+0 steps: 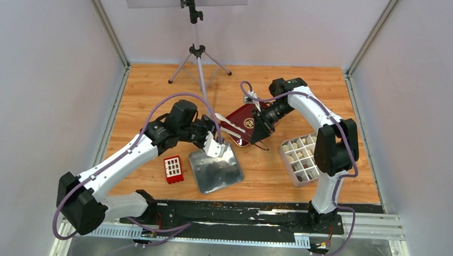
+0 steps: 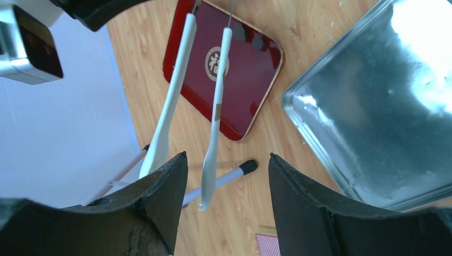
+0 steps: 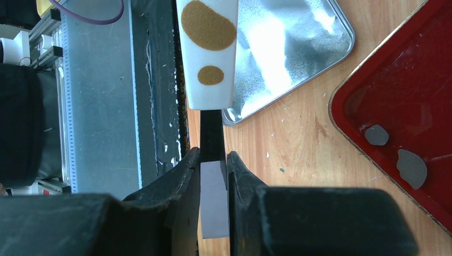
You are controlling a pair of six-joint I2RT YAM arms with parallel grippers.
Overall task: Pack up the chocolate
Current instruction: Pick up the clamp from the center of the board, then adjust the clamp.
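Note:
The chocolate pieces (image 1: 299, 156), cream and dark, sit in a white compartment tray (image 1: 284, 148) at the right. Two dark flat bits (image 3: 411, 168) lie on the red lacquer tray (image 1: 240, 118), which also shows in the right wrist view (image 3: 405, 80). My right gripper (image 1: 262, 122) is shut on white tongs (image 1: 231, 128). In the right wrist view the fingers (image 3: 213, 154) clamp the tongs' dark stem, and the white blade (image 3: 209, 53) carries brown smudges. My left gripper (image 1: 215, 146) is open and empty. In the left wrist view one of the tongs' tips (image 2: 216, 106) hangs between its jaws (image 2: 228, 160).
An empty silver tray (image 1: 217, 173) lies front centre, under the left gripper. A small red block with white squares (image 1: 173, 169) stands to its left. A camera tripod (image 1: 197, 53) stands at the back; one leg (image 2: 234, 173) reaches near the tongs. Grey walls enclose the table.

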